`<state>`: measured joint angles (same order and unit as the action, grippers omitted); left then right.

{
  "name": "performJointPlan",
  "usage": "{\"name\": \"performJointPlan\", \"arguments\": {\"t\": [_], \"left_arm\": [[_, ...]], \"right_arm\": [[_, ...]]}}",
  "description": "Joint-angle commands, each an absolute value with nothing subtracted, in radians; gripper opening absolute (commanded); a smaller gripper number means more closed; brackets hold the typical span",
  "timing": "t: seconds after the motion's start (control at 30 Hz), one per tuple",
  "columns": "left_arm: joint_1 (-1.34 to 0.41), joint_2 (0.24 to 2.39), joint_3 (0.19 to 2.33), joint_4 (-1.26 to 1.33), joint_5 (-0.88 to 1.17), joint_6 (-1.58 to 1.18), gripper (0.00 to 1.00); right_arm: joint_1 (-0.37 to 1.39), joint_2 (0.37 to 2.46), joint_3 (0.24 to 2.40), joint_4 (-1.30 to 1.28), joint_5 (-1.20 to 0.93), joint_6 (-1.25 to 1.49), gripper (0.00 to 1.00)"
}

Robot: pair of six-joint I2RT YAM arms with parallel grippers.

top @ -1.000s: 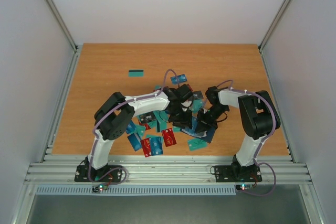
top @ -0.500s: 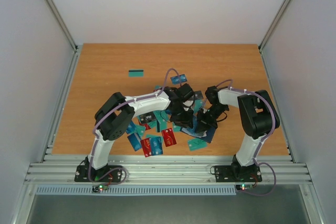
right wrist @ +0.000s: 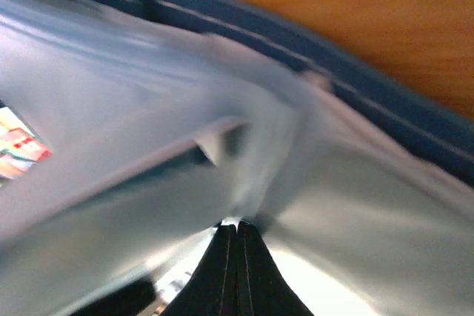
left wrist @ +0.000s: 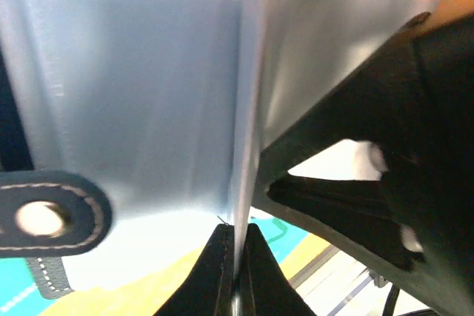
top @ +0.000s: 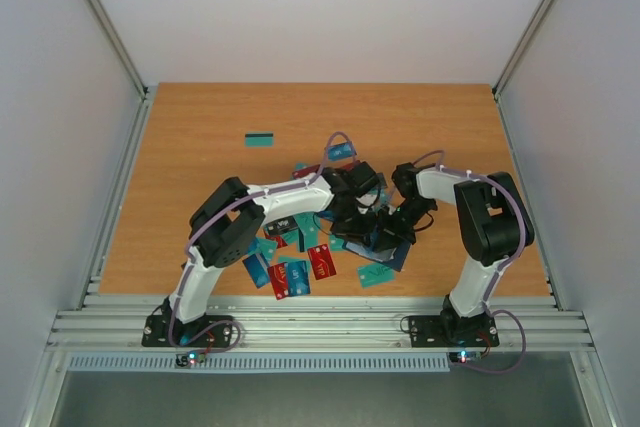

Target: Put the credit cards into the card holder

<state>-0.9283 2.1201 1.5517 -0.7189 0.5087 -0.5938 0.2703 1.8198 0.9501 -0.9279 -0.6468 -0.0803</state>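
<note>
The card holder (top: 393,253) lies open at mid-table, dark navy with pale clear sleeves inside. My left gripper (top: 366,219) and right gripper (top: 392,230) meet over it. In the left wrist view the left gripper (left wrist: 237,232) is shut on the edge of a sleeve (left wrist: 148,86), with the clasp tab (left wrist: 46,216) at the left. In the right wrist view the right gripper (right wrist: 237,226) is shut on another sleeve fold (right wrist: 244,146), with the navy cover edge (right wrist: 311,53) behind. Credit cards lie scattered: a red one (top: 321,261), a blue one (top: 296,276), a teal one (top: 375,274).
A single teal card with a dark stripe (top: 260,139) lies apart at the back left. More cards lie under and behind the left arm (top: 290,197). A metal rail (top: 300,322) runs along the near table edge and frame posts stand at the back corners.
My left arm has stretched further right, bringing its gripper over the card holder beside the right gripper. The right arm has barely moved.
</note>
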Motion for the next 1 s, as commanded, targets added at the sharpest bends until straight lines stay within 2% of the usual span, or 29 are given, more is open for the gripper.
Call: {"name": "performJointPlan", "arguments": {"t": [0.0,0.2,0.3,0.53,0.97], "left_arm": [[-0.943,2.139,1.650,-0.791,0.413,-0.580,0.00],[-0.971,2.191,1.799,-0.951,0.267,-0.576,0.01],[-0.995,2.240,1.889,-1.032,0.204,-0.572,0.01],[-1.054,2.397,2.153,-1.253,0.022,-0.588,0.03],[-1.091,2.553,2.405,-1.437,-0.160,-0.791,0.14]], "right_arm": [[0.256,1.773,0.980,-0.916,-0.512,-0.069,0.02],[0.198,1.607,1.027,-1.069,-0.434,-0.050,0.17],[0.174,1.518,1.036,-1.133,-0.401,-0.037,0.21],[0.127,1.327,1.054,-1.257,-0.326,0.026,0.21],[0.123,1.106,1.090,-1.352,-0.312,0.100,0.22]]}}
